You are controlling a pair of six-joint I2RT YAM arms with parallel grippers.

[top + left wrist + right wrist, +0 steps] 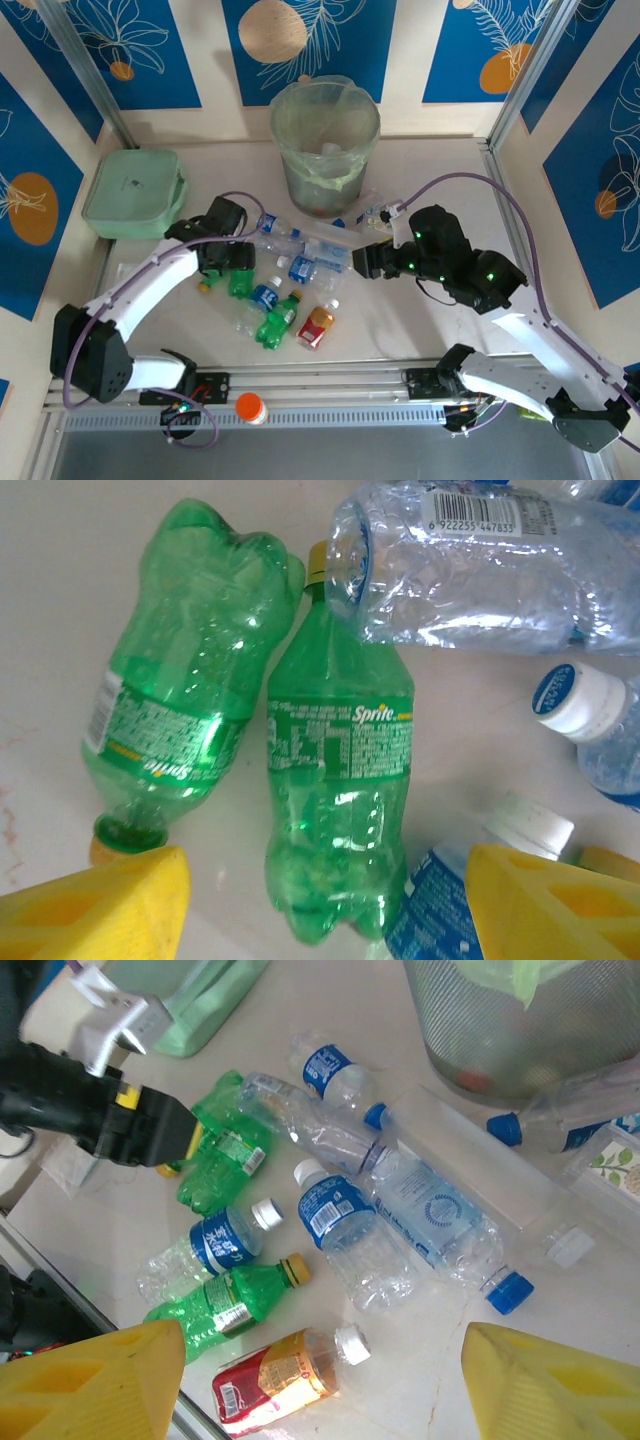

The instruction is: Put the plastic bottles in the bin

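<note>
Grasping step: the left gripper, open and empty, is still above a green bottle at lower centre; lowering is needed next. The right gripper is open, empty.

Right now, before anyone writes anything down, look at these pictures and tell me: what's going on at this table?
The job is moving plastic bottles off the table into the bin at the back. The left gripper hangs open over two green Sprite bottles, one lined up between its fingers but not gripped. The right gripper is open too, above the pile, holding nothing. Many bottles lie scattered on the table in front of the bin.
</note>
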